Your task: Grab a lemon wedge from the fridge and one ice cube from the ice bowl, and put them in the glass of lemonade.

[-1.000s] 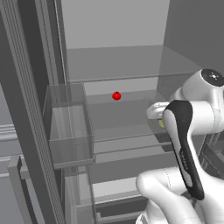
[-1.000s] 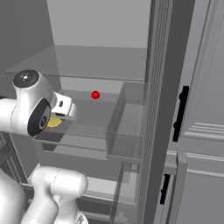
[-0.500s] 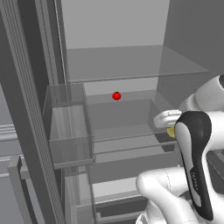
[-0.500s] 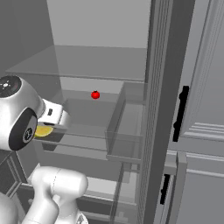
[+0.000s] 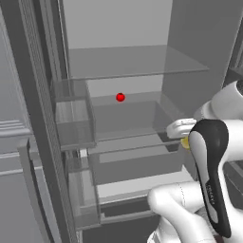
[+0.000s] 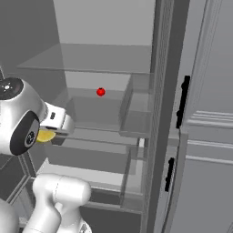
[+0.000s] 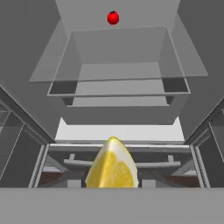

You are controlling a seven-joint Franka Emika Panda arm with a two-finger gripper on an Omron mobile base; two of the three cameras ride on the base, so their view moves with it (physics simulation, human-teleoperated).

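The lemon wedge sits right at the jaws, point up, before the open fridge. Well beyond the jaws, on a glass shelf, lies the small round fruit. Between fruit and jaws lies the shelf's front edge, with a drawer beneath it. Door bins stand off to the jaws' left.

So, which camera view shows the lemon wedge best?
The hand view: there the lemon wedge is large and close, with its pointed tip and cut face clear. In the left base view it is a small yellow patch beside the arm. In the right base view a yellow slice shows under the wrist.
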